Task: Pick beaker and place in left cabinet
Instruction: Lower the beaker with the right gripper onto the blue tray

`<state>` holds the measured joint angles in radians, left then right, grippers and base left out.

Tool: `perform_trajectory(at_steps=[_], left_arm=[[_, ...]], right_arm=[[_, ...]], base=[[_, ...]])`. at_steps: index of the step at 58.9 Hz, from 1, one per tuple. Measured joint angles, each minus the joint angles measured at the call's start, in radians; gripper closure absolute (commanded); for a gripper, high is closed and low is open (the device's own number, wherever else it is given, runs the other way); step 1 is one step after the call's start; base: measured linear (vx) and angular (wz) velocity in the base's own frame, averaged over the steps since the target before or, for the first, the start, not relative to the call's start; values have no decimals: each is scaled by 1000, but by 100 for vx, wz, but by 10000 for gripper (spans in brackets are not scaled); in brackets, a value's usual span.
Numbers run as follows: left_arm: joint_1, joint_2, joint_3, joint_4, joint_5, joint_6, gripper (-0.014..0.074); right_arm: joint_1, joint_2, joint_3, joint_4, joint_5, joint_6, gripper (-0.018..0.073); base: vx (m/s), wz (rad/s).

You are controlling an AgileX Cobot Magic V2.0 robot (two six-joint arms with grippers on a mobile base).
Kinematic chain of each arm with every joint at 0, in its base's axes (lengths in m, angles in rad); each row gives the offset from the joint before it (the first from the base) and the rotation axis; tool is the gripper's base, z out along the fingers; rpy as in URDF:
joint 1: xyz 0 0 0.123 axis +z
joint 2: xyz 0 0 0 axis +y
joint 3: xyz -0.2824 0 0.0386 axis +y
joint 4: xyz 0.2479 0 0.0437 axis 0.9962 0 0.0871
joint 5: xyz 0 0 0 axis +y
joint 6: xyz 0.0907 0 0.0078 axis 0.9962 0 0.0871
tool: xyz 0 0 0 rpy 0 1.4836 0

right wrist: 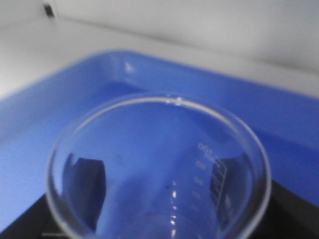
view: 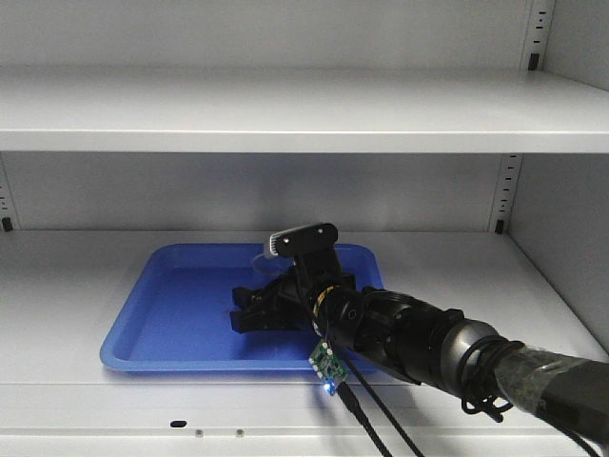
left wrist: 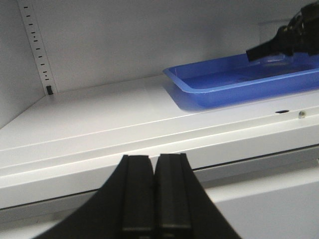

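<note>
From the front view I see the pale grey-white metal cabinet (view: 285, 109) filling the frame, a shallow blue plastic tray (view: 181, 309) on its lower shelf at centre left. My black right gripper (view: 249, 312) reaches in from the lower right and sits over the tray; the beaker is hard to make out here.

In the left wrist view, my black left gripper (left wrist: 154, 196) sits at bottom centre, its fingers (left wrist: 137, 194) pressed together on nothing, just outside the shelf edge. The tray lies at the upper right.

In the right wrist view, the small clear glass beaker (right wrist: 159, 169) with faint printed marks fills the lower frame above the tray, upright, between the dark fingers (right wrist: 294, 211), clamped on it.
</note>
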<state>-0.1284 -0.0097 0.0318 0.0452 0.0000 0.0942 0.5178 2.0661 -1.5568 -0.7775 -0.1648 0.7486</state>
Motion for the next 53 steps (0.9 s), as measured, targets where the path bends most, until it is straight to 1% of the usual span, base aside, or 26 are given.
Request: perform_trajectory(at_steps=[9, 13, 19, 25, 30, 35, 42, 46, 53], left_arm=[[0, 0, 0, 0, 0, 0, 595], [0, 0, 0, 0, 0, 0, 595], [0, 0, 0, 0, 0, 0, 595], [0, 0, 0, 0, 0, 0, 595], [0, 0, 0, 0, 0, 0, 595], [0, 0, 0, 0, 0, 0, 595], [0, 0, 0, 0, 0, 0, 595], [0, 0, 0, 0, 0, 0, 595], [0, 0, 0, 0, 0, 0, 595]], right_arm=[[0, 13, 0, 2, 32, 0, 526], [0, 13, -3, 5, 47, 0, 501], [0, 13, -7, 7, 62, 0, 440], [0, 13, -7, 7, 65, 0, 322], [0, 13, -7, 7, 65, 0, 183], [0, 13, -7, 7, 63, 0, 69], [-1, 13, -7, 7, 38, 0, -42], [-1, 13, -7, 7, 16, 0, -62], [-1, 3, -7, 7, -3, 0, -56]], base=[[0, 0], [0, 0], [0, 0], [0, 0], [0, 0], [0, 0], [0, 0], [0, 0], [0, 0]])
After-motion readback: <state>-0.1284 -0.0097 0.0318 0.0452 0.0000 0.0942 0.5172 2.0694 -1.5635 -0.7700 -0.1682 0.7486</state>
